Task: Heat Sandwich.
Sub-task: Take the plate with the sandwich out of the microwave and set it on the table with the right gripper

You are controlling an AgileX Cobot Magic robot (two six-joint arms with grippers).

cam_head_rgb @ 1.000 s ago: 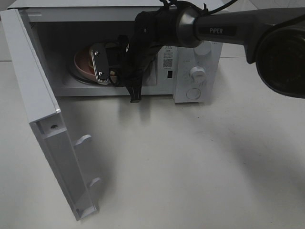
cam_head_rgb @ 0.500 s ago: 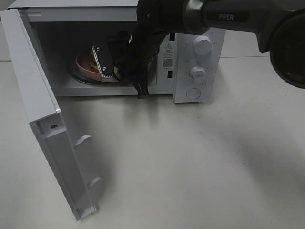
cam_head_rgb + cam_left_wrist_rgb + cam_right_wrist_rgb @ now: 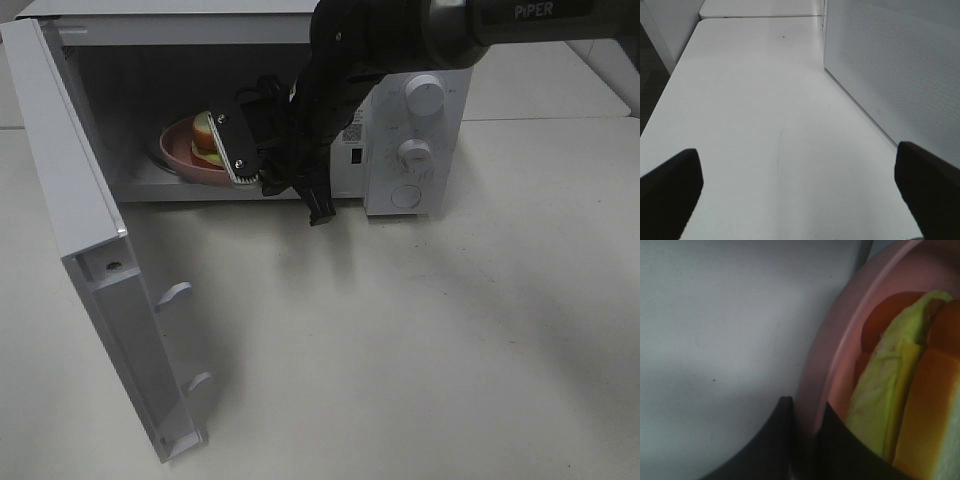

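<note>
Fingers of the right gripper clamp the pink plate's rim, sandwich probably level; move it gently.

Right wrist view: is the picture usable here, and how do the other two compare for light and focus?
Right wrist view: dim and soft, too close to the pink plate and sandwich; gripper only a dark blur. Exterior high view: evenly lit and sharp, though the microwave interior is shadowed and the arm casts soft shadows on the table. Left wrist view: bright, clear, gripper fingers dark and blurred.
</note>
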